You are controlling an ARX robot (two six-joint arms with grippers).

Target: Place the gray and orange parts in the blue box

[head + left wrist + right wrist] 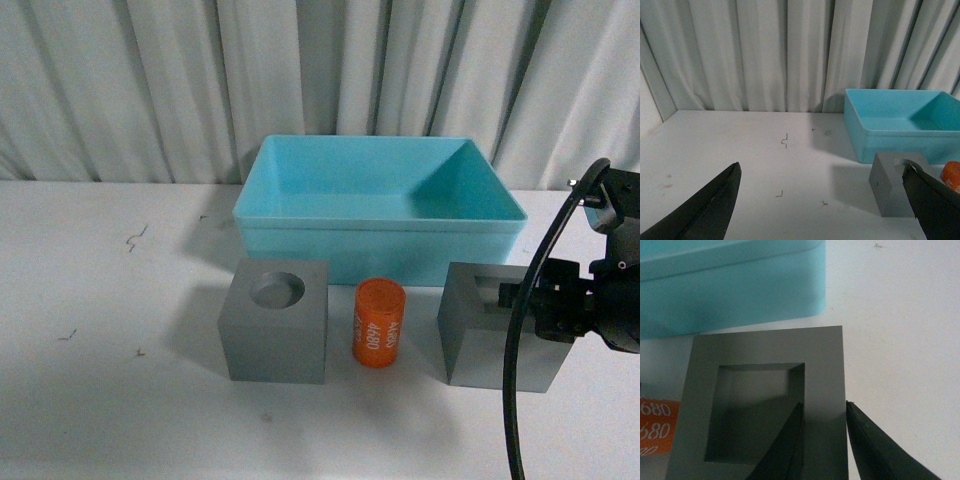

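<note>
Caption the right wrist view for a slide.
Right end effector straddling a wall of the square-hole gray cube, blue box nearby.

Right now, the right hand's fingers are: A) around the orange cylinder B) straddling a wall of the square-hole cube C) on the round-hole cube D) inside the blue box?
B: the right hand has one finger in the hole, one outside the wall of the square-hole cube.

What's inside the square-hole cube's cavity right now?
One finger of the right gripper dips inside the square-hole cube; the other is outside its wall. The cavity floor beneath it is hidden.
</note>
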